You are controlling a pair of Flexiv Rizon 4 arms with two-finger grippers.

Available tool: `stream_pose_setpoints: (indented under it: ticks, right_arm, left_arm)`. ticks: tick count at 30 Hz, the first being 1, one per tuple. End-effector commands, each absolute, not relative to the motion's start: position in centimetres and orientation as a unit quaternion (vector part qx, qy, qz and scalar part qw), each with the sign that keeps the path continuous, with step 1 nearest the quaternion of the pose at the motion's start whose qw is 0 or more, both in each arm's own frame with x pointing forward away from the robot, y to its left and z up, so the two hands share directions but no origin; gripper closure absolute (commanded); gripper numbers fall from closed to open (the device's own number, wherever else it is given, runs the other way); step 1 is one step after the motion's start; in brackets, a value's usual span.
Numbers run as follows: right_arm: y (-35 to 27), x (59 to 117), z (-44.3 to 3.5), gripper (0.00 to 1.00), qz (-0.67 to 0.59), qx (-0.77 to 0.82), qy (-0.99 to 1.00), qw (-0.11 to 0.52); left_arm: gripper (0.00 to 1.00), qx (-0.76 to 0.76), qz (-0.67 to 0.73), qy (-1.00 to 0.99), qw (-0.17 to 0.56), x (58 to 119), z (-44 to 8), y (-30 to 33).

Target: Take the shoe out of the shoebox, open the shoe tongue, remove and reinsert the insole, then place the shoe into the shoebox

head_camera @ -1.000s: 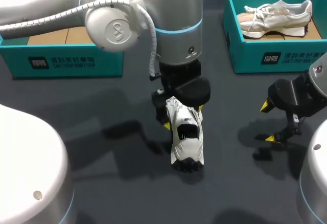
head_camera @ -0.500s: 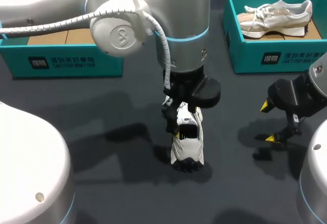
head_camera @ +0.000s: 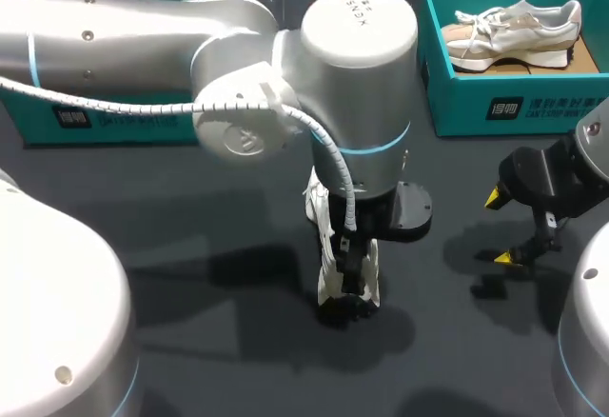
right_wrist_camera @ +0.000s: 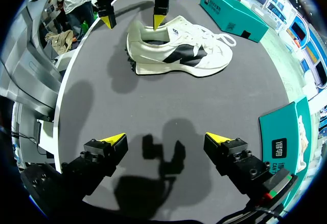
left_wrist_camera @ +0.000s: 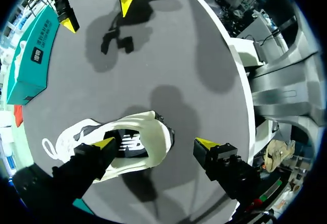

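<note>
A white and black shoe (head_camera: pixel 325 255) lies on the dark table, heel toward the front edge, mostly under my left arm (head_camera: pixel 362 103). In the left wrist view my left gripper (left_wrist_camera: pixel 157 143) stands open across the heel of the shoe (left_wrist_camera: pixel 138 127). One of its fingertips (left_wrist_camera: pixel 107 143) is above the shoe's opening, the other beyond the heel over bare table. My right gripper (head_camera: pixel 509 227) hangs open and empty to the right of the shoe (right_wrist_camera: pixel 179 50).
A teal shoebox (head_camera: pixel 495 103) at the back right holds a beige shoe (head_camera: pixel 514 27). A second teal shoebox (head_camera: pixel 105 117) stands at the back left, largely hidden by my left arm.
My left arm has moved along the shoe from the tongue toward the heel and now hides more of it. The right arm has not moved.
</note>
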State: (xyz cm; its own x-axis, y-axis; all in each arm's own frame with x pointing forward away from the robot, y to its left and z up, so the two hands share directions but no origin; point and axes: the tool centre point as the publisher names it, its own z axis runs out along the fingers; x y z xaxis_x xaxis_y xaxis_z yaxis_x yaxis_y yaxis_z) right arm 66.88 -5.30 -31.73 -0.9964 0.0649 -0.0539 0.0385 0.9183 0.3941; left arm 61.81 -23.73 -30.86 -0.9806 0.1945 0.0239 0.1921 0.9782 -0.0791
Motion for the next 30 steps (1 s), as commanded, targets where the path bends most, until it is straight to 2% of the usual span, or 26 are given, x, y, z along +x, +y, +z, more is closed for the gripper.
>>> stream_pose_setpoints:
  ticks: [1,18,22,28,29,30]
  right_arm:
    - [-5.3,66.8,-31.7,0.0,0.199,0.027,0.979,0.034]
    - [-5.3,66.8,-31.7,0.0,0.199,0.027,0.979,0.034]
    - [-5.3,66.8,-31.7,0.0,0.199,0.027,0.979,0.034]
    - [-5.3,66.8,-31.7,0.0,0.199,0.027,0.979,0.034]
    - [-5.3,66.8,-31.7,0.0,0.199,0.027,0.979,0.034]
    - [-5.3,66.8,-31.7,0.0,0.199,0.027,0.979,0.034]
  left_arm:
    - [0.0,-0.078,0.04,-0.996,0.016,61.9,-32.3,-23.8]
    - [0.0,-0.027,0.041,-0.998,0.03,60.5,-36.6,-23.3]
    - [0.04,-0.019,0.038,-0.999,0.026,60.8,-37.4,-23.4]
    - [0.16,-0.017,0.033,-0.999,0.022,61.0,-37.9,-23.6]
    - [0.2,-0.016,0.031,-0.999,0.019,61.0,-38.0,-23.6]
    - [0.28,-0.015,0.029,-0.999,0.016,61.0,-38.0,-23.6]
